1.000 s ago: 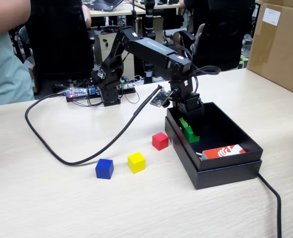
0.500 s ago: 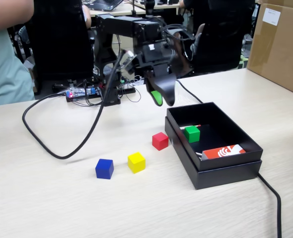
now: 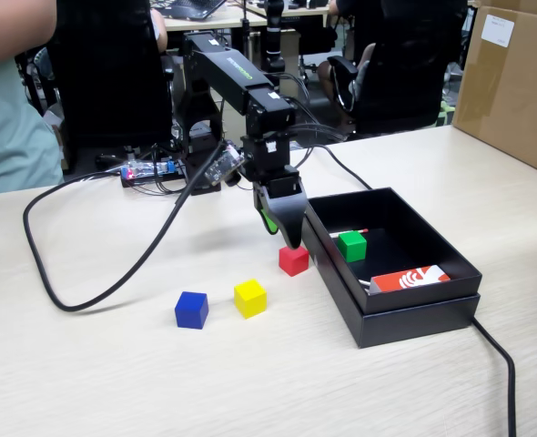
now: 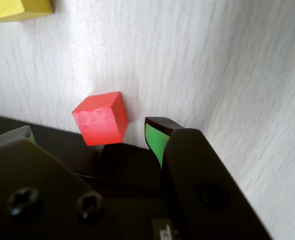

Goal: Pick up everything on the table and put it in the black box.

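Note:
A red cube (image 3: 293,259) (image 4: 100,118) rests on the table (image 3: 114,364) beside the left wall of the black box (image 3: 412,314). My gripper (image 3: 282,232) (image 4: 90,131) hangs open just above it, green-lined jaws wide apart and the cube below the gap, untouched. Inside the box lies a green cube (image 3: 351,245). A yellow cube (image 3: 249,298) (image 4: 17,7) and a blue cube (image 3: 191,309) stand further left on the table.
An orange-and-white card (image 3: 410,278) lies in the box. A thick black cable (image 3: 86,291) loops across the table at the left; another (image 3: 501,364) runs off at the right. A brown cardboard carton (image 3: 514,82) stands at the far right.
The gripper let go of the green cube in the box, rose out, swung left and has come down open over the red cube. The cable loop shifted with the arm.

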Controlling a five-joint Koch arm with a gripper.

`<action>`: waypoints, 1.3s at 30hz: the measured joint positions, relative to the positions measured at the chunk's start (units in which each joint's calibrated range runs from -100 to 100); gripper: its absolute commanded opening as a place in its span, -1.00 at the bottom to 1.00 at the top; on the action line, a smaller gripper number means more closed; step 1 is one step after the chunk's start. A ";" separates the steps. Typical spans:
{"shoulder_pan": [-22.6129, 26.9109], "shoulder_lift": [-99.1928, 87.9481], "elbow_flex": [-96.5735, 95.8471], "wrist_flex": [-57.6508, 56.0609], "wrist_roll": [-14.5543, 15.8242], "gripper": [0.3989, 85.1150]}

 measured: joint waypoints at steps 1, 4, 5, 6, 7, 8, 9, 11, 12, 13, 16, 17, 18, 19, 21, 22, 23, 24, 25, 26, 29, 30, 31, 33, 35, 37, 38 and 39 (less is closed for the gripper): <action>0.00 1.55 1.00 0.15 0.15 0.06; -0.05 7.38 4.93 0.39 0.05 0.06; -0.05 8.80 5.11 0.39 0.10 0.06; -0.05 10.23 5.11 0.39 0.10 0.06; 0.00 11.39 5.11 0.39 0.10 0.06; 0.05 12.30 5.02 0.46 0.10 0.06; 0.05 13.20 5.11 0.46 0.10 0.06; 0.05 14.76 5.75 0.46 0.15 0.01; 0.05 15.53 6.48 0.46 0.10 -0.06; 0.05 16.18 7.21 0.46 0.15 -0.16; 0.10 16.96 7.67 0.46 0.93 -0.52; 0.05 16.96 7.67 0.46 1.22 -0.52; 0.05 16.96 7.58 0.46 1.51 -0.52; 0.05 16.96 7.58 0.46 1.90 -0.53; 0.05 15.92 7.21 0.46 2.10 -0.75; 0.05 14.76 6.39 0.46 2.10 -0.85; 0.05 13.20 5.20 0.46 2.10 -0.90; 0.05 11.39 4.20 0.46 2.20 -0.91; 0.05 9.45 3.56 0.46 2.30 -0.90; 0.05 7.38 3.38 0.46 2.34 -0.91; 0.00 0.52 2.83 0.46 2.34 -0.90; 0.00 -2.07 1.92 0.46 2.34 -0.90; 0.00 -4.66 1.55 0.46 2.39 -0.90; 0.34 -9.71 1.55 0.46 2.30 -0.90; 2.00 -13.33 5.84 -0.46 2.39 -0.90; 2.83 -13.46 9.04 -1.08 2.39 -0.90; 3.61 -13.33 12.51 -1.39 2.39 -0.90; 4.44 -13.33 16.34 -1.39 2.39 -0.90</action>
